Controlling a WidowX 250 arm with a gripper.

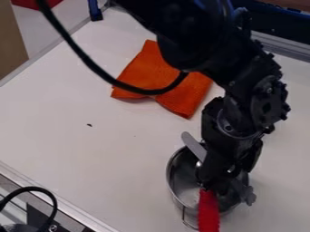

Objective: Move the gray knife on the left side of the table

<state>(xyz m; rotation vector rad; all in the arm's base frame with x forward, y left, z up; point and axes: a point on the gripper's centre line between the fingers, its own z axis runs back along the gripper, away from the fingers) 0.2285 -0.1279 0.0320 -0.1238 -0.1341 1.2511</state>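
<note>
Handle (pixel 209 213) in bright red juts toward the near edge, just below the fingers (pixel 225 183); it could catch on them and come along, since it stands so close. Beside it, below and left of the fingers, a wire loop (pixel 184 215) hangs from the metal pot (pixel 170 174), and a sideways pull against that or the rim might drag or tip the pot. Whether the fingers are apart, together or clamped on something, I cannot tell. A jagged gray piece (pixel 249 196) pokes out to their right, perhaps the other end of the knife. The gray knife (pixel 194 146) slants across the pot's rim, up and left of the fingers; with a weak or off-center hold it may swivel or slip back in, and if lifted too little, its low end could knock the rim. Left of the fingers spreads the white table (pixel 91 154), where the knife should go; let go too high, it would likely bounce or skid. Farther up and left, a black cable (pixel 79 50) loops over the orange cloth (pixel 149 71), and a low swing might snag it. No writing can be read on anything here.
</note>
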